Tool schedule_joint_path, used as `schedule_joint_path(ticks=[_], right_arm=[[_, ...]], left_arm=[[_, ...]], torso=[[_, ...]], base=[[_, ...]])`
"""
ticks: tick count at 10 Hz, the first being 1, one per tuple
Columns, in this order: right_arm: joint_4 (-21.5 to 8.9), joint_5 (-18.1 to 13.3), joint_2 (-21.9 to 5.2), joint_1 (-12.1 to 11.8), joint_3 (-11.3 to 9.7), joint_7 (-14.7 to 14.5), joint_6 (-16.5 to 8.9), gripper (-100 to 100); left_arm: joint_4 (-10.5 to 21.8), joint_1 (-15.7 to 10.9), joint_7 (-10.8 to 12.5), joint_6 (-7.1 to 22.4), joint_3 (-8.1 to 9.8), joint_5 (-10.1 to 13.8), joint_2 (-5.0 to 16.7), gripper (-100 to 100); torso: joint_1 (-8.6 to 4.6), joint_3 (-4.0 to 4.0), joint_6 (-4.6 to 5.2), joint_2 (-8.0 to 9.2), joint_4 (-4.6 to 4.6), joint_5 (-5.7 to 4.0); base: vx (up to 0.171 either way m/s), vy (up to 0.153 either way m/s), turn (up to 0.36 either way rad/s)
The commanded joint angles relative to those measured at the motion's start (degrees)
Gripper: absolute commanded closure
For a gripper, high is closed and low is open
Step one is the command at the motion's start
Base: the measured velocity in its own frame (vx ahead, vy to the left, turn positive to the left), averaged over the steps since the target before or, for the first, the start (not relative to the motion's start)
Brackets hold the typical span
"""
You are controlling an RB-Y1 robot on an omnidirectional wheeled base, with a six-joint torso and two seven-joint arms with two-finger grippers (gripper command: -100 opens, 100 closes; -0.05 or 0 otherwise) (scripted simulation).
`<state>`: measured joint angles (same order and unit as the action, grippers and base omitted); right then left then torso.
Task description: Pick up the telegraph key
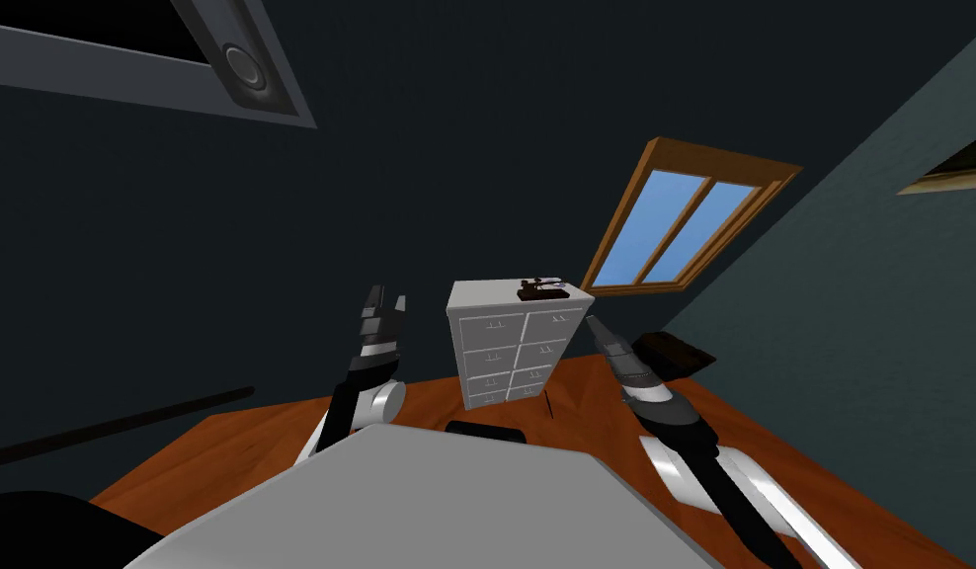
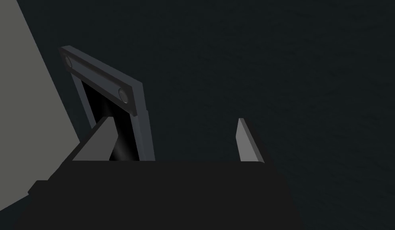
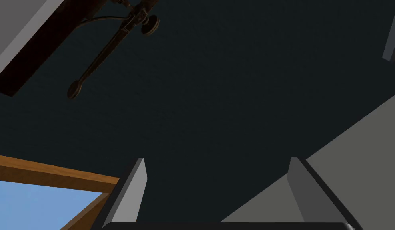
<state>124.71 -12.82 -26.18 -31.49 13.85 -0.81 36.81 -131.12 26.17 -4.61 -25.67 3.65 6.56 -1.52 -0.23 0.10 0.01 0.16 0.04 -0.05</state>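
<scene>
The telegraph key (image 1: pixel 542 289) is small and dark, with a thin lever, and sits on top of a white chest of drawers (image 1: pixel 506 361) straight ahead. In the right wrist view the telegraph key (image 3: pixel 108 44) shows its dark base and long lever with a round knob, well beyond the fingertips and off to one side. My right gripper (image 1: pixel 600 331) (image 3: pixel 216 175) hangs open just right of the chest, below its top, holding nothing. On the other side of the chest, my left gripper (image 1: pixel 385 301) (image 2: pixel 172 135) is raised and open, also holding nothing.
The chest stands on a reddish wooden floor (image 1: pixel 229 445) against a dark wall. A wood-framed window (image 1: pixel 686 222) is behind it to the right. A dark low object (image 1: pixel 677 353) lies on the floor right of my right arm.
</scene>
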Motion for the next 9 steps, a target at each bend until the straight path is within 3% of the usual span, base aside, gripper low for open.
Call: schedule_joint_path(ticks=[1, 2, 3, 4, 5, 6, 7, 8, 9], right_arm=[[-0.4, -0.6, -2.1, -0.3, 1.1, 0.3, 0.5, -100], [-1.3, -2.0, -4.2, -0.8, 3.2, 0.8, 1.4, -100], [-1.3, -2.0, -5.3, -0.8, 3.2, 0.8, 1.4, -100], [-2.2, -3.4, -7.4, -1.3, 5.4, 1.3, 2.4, -100], [-2.2, -3.4, -8.7, -1.3, 5.4, 1.3, 2.4, -100], [-3.2, -4.8, -10.6, -1.8, 7.7, 1.8, 3.4, -100], [-3.2, -4.8, -12.2, -1.8, 7.7, 1.8, 3.4, -100], [-4.2, -6.2, -14.1, -2.4, 9.9, 2.3, 4.4, -100], [-4.2, -6.2, -15.8, -2.4, 9.9, 2.3, 4.4, -100]], left_arm=[[0.0, 0.0, 0.0, 0.0, 0.00, 0.0, 0.0, 0], [0.0, 0.0, 0.0, 0.0, 0.00, 0.0, 0.0, 0], [0.0, 0.0, 0.0, 0.0, 0.00, 0.0, 0.0, 0], [0.0, 0.0, 0.0, 0.0, 0.00, 0.0, 0.0, 0], [0.0, 0.0, 0.0, 0.0, 0.00, 0.0, 0.0, 0], [0.0, 0.0, 0.0, 0.0, 0.00, 0.0, 0.0, 0], [0.0, 0.0, 0.0, 0.0, 0.00, 0.0, 0.0, 0], [0.0, 0.0, 0.0, 0.0, 0.00, 0.0, 0.0, 0], [0.0, 0.0, 0.0, 0.0, 0.00, 0.0, 0.0, 0]], torso=[[0.00, 0.00, 0.00, 0.00, 0.00, 0.00], [0.07, -0.01, -0.02, -0.02, 0.00, 0.01], [0.05, -0.01, -0.01, -0.02, 0.00, 0.01], [0.10, -0.03, -0.02, -0.05, -0.01, 0.01], [0.03, -0.02, -0.01, -0.04, -0.01, 0.01], [0.07, -0.02, -0.02, -0.05, -0.01, 0.01], [0.05, -0.01, -0.01, -0.03, 0.00, 0.01], [0.07, -0.03, -0.03, -0.06, -0.01, 0.00], [0.04, -0.03, -0.01, -0.05, -0.01, 0.00]], base=[[-0.031, -0.038, -0.025], [-0.030, -0.042, -0.041], [-0.023, -0.035, -0.026], [-0.026, -0.053, -0.047], [-0.027, -0.042, -0.023], [-0.031, -0.048, -0.041], [-0.021, -0.045, -0.018], [-0.025, -0.052, -0.024], [-0.025, -0.040, -0.018]])
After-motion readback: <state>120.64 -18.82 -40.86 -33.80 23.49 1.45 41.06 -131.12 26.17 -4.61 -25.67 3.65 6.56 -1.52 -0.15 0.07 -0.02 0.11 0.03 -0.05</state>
